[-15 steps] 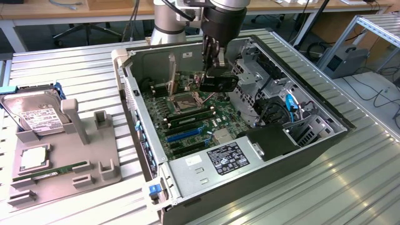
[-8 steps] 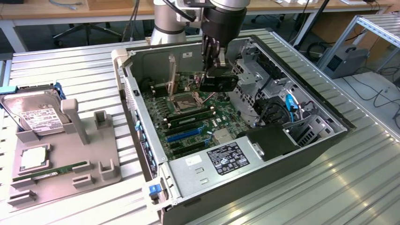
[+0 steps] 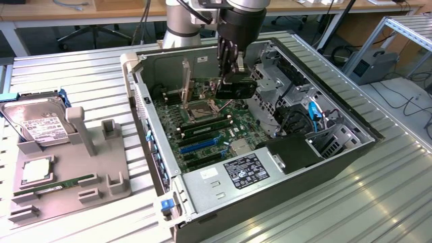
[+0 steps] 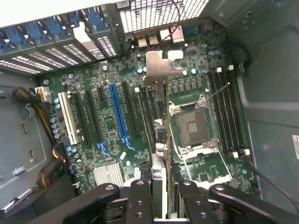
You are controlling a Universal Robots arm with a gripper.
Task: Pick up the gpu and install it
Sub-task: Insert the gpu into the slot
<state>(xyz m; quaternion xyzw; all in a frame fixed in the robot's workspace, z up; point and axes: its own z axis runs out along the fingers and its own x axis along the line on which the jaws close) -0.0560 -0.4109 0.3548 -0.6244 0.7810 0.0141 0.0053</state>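
While the jaws hang inside the open grey metal computer case (image 3: 145, 109), green motherboard (image 3: 202, 136) beneath them, the exterior view leaves their grip unclear. From the wrist view, the partly closed jaws clamp the thin black gpu (image 4: 159, 135) edge-on, with the square silver CPU socket (image 4: 191, 126) just beside.
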